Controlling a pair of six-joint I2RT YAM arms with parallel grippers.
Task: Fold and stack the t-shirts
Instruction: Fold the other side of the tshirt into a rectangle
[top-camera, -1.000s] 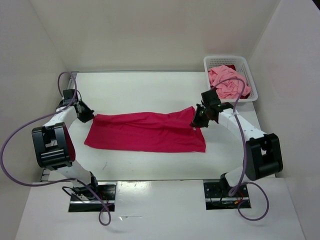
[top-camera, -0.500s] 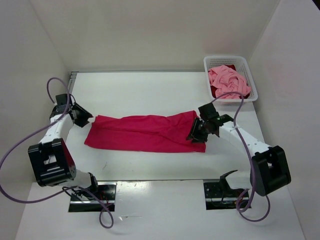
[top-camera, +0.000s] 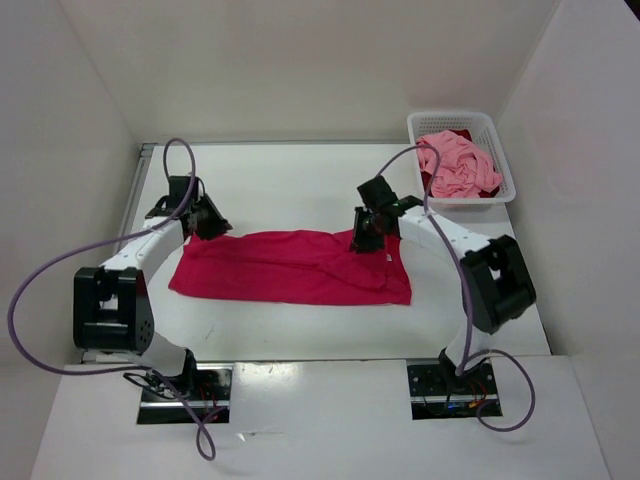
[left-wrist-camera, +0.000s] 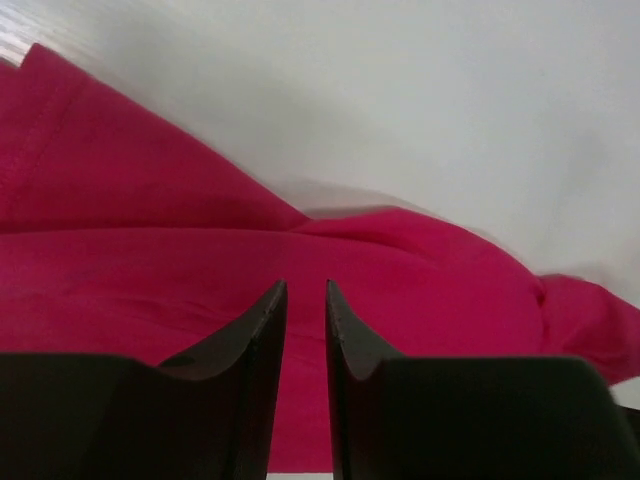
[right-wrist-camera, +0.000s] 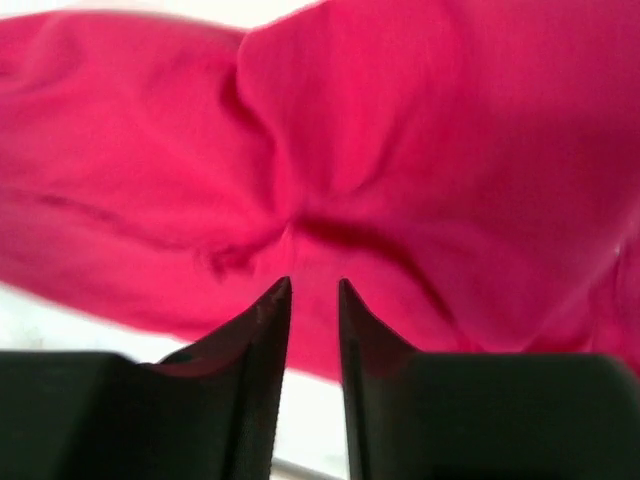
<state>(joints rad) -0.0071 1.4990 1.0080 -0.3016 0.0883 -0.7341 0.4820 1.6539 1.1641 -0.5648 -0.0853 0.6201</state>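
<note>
The bright magenta-red cloth t-shirt (top-camera: 300, 268) lay as a long strip mid-frame. The left gripper (top-camera: 210, 222) was at its upper-left corner and the right gripper (top-camera: 362, 240) at its upper-right edge. Both had their jaws narrowly parted, pinching nothing. The light pink t-shirt (top-camera: 455, 165) sat in the white lattice basket (top-camera: 452, 117), upper right.

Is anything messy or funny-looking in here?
Nothing is spilled or broken. The light pink shirt lies crumpled in the white basket, not folded. The magenta shirt on the table is creased and bunched near its far right corner.

Soft matt cloth t-shirt (top-camera: 290, 268), smooth white table (top-camera: 290, 185), plastic lattice basket (top-camera: 452, 117)
</note>
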